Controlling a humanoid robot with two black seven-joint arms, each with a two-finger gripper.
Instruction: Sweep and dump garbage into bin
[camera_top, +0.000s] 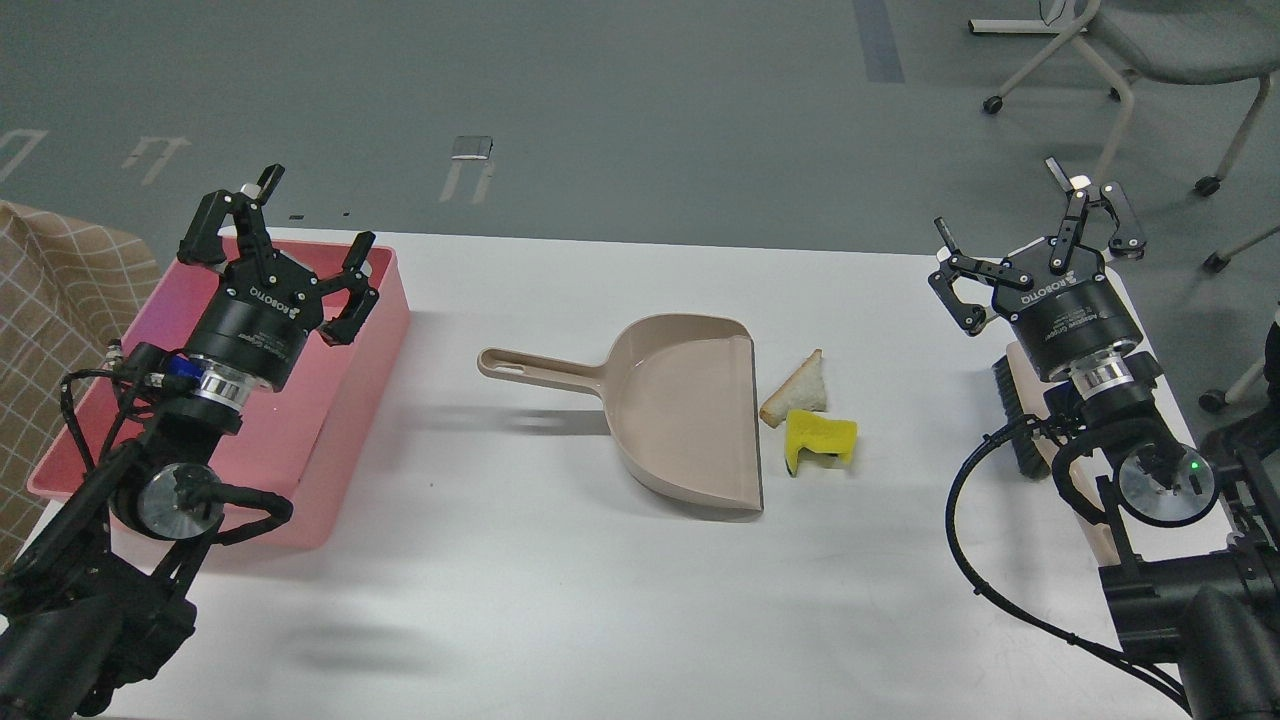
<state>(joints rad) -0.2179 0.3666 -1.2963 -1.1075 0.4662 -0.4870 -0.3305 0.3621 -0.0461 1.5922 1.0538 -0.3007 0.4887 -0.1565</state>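
A triangular white bread slice with brown crust (799, 390) and a notched yellow sponge chunk (820, 440) lie on the white table (560, 600), just right of the open mouth of a beige dustpan (685, 415). The pink bin (340, 380) stands at the table's left side. My left gripper (290, 235) is open and empty, raised over the bin's far end. My right gripper (1040, 235) is open and empty, raised over the table's right edge, well right of the garbage.
A brush with dark bristles (1015, 415) lies at the table's right edge, mostly hidden under my right arm. The dustpan's long handle (535, 368) points left toward the bin. A checked cloth (50, 300) is at the far left and an office chair (1160, 60) at the back right.
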